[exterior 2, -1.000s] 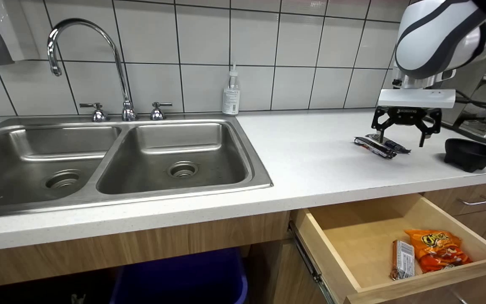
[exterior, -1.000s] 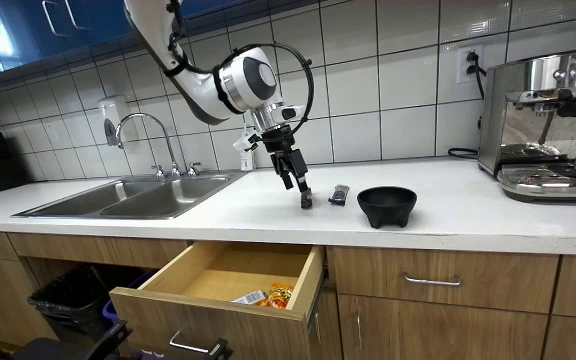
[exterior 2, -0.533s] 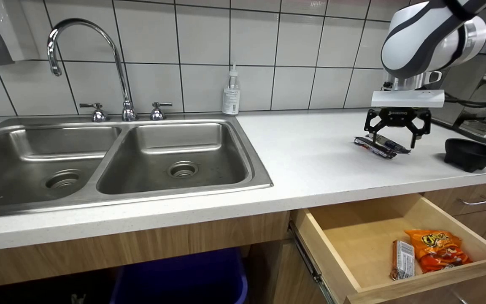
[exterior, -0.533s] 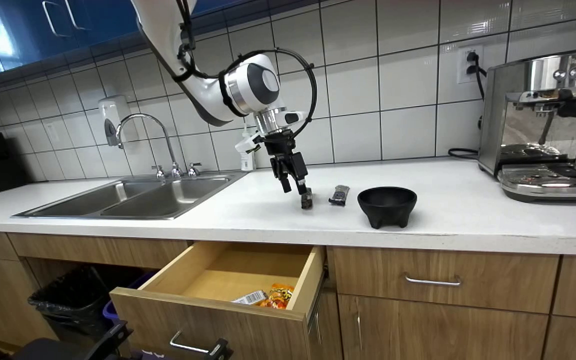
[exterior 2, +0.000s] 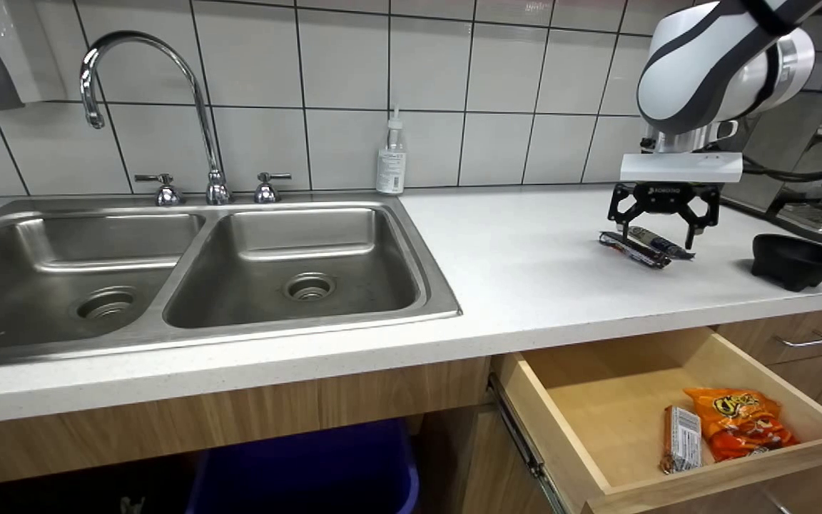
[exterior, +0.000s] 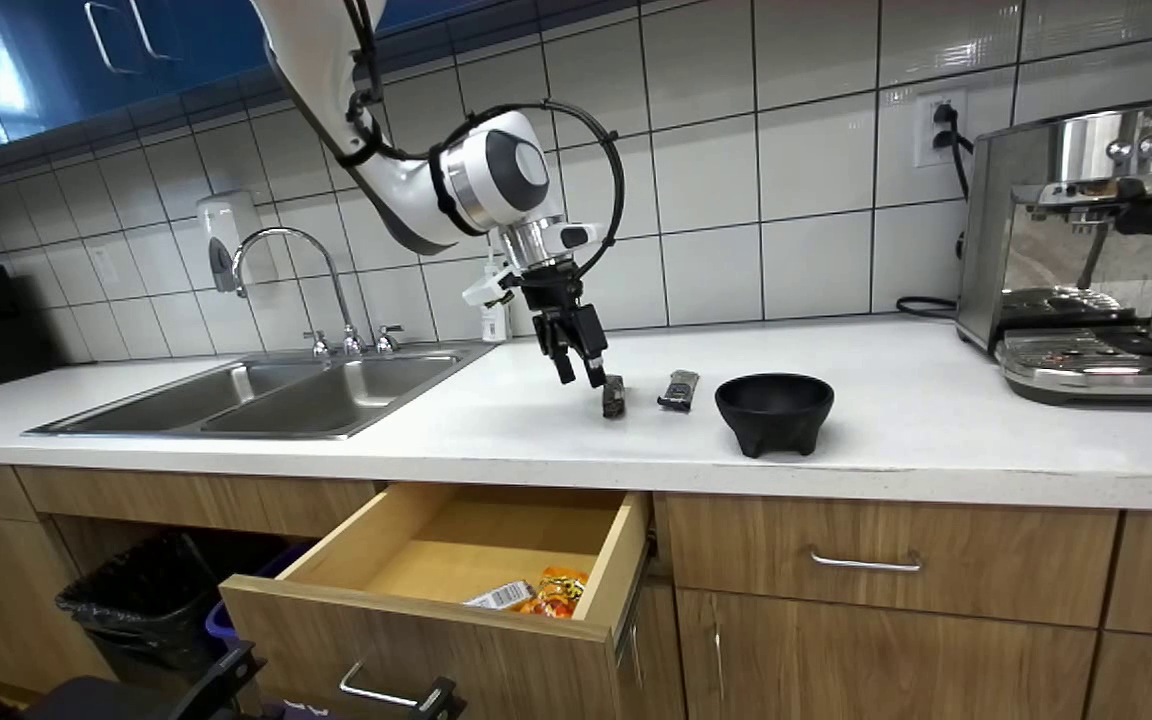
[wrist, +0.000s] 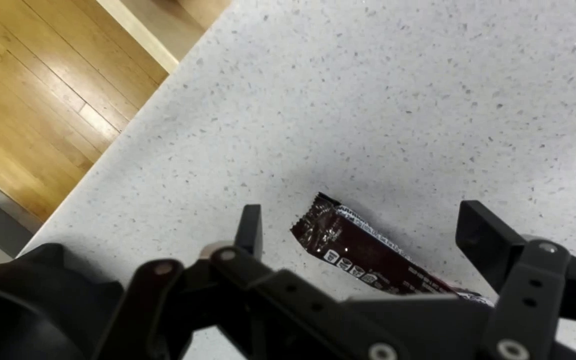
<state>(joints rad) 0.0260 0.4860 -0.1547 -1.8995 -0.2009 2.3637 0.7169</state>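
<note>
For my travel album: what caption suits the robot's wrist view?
A dark-wrapped bar on a speckled countertop, framed by the open gripper, black bowl at lower left.

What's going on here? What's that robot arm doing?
A white robot arm is reaching over the counter, with its hand open above a dark wrapped bar. It isn't holding anything. A second wrapped bar lies beside the first, and a black bowl stands nearby. Lower down, a drawer is pulled open, with an orange bag and another bar inside.
</note>
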